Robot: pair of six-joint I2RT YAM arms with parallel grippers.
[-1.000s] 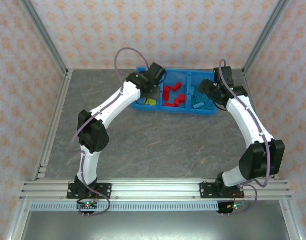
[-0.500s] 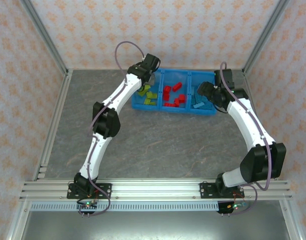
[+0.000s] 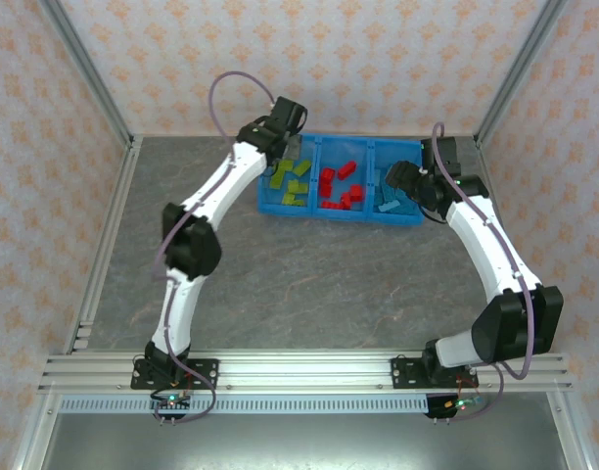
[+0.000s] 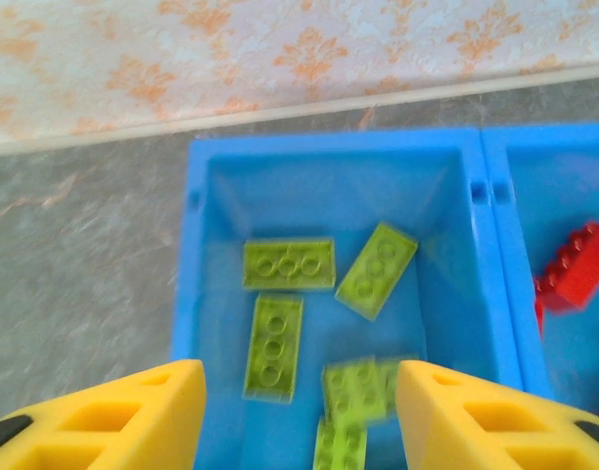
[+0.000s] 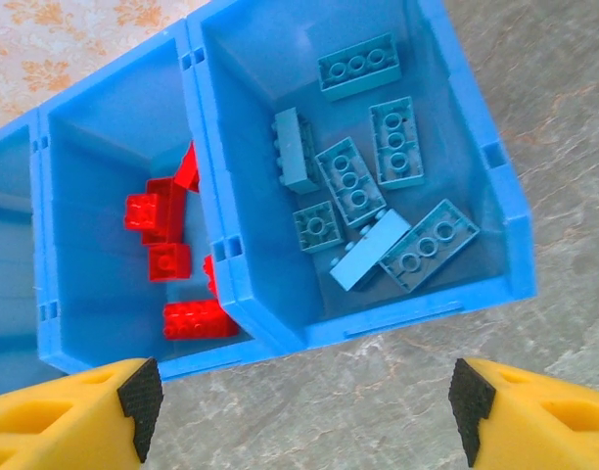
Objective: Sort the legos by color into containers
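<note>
The blue bin (image 3: 329,216) sits at the far side of the table (image 3: 309,284), its three compartments side by side. The left compartment (image 4: 185,294) holds the yellow-green legos (image 4: 289,264): at least five lie flat on its floor, most studs down, one blurred and one cut off at the frame edge. The middle compartment (image 5: 47,245) holds the red legos (image 5: 167,245), spread across its floor and partly hidden by the divider. The right compartment (image 5: 515,245) holds seven light blue legos (image 5: 350,181), most studs down, two lying on their sides. No lego is seen on the table surface. The left gripper (image 4: 299,392) has its yellow fingers spread apart with nothing between them, hanging above the left compartment and touching nothing. The right gripper (image 5: 304,397) is spread wide and empty, above the right compartment. The left arm (image 3: 207,201) is stretched long from its base to the bin's far-left corner. The right arm (image 3: 490,245) bows outward to the right, its wrist at the bin's right end.
</note>
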